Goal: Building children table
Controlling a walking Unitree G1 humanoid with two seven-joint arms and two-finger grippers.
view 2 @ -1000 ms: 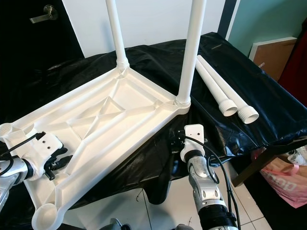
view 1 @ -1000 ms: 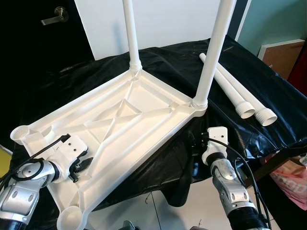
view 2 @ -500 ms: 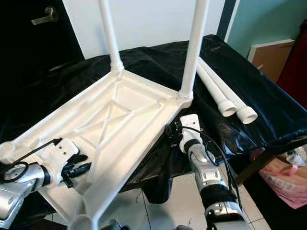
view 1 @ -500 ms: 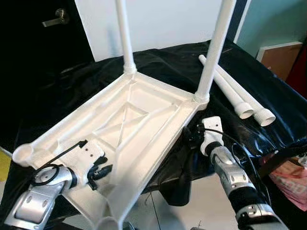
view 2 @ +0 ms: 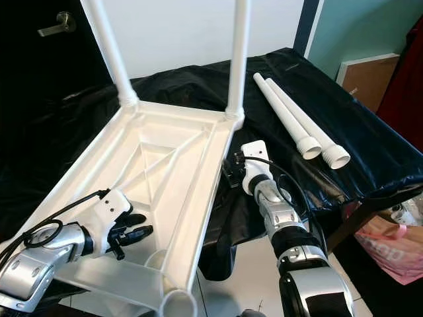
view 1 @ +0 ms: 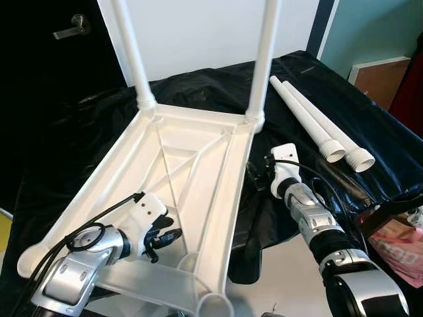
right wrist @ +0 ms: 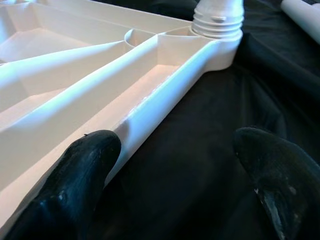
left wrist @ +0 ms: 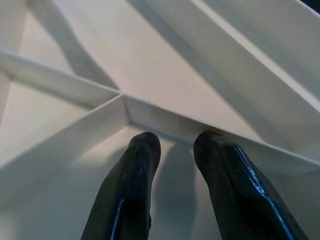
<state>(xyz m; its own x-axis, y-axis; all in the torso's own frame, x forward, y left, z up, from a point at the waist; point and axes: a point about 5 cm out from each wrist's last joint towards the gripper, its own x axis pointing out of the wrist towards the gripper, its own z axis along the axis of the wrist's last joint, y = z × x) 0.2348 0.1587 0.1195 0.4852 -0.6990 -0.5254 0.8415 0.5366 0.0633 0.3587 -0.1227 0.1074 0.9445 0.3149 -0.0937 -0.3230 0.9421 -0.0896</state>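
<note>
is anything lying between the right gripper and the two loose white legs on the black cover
Nothing visible does. The right gripper, open, sits beside the upturned white plastic tabletop; bare black plastic sheeting separates it from the two loose white table legs.

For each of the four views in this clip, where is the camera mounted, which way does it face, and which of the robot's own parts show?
Left eye view: head camera, facing forward and down at the upturned white tabletop on black sheeting; both silver arms show.
Right eye view: the stereo twin, same scene slightly offset, with two loose legs.
Left wrist view: on the left wrist, facing along the left gripper at the tabletop's inner ribs.
Right wrist view: on the right wrist, facing along the right gripper, its jaws open beside the tabletop's rim.
Shared: the tabletop appears in all four.
</note>
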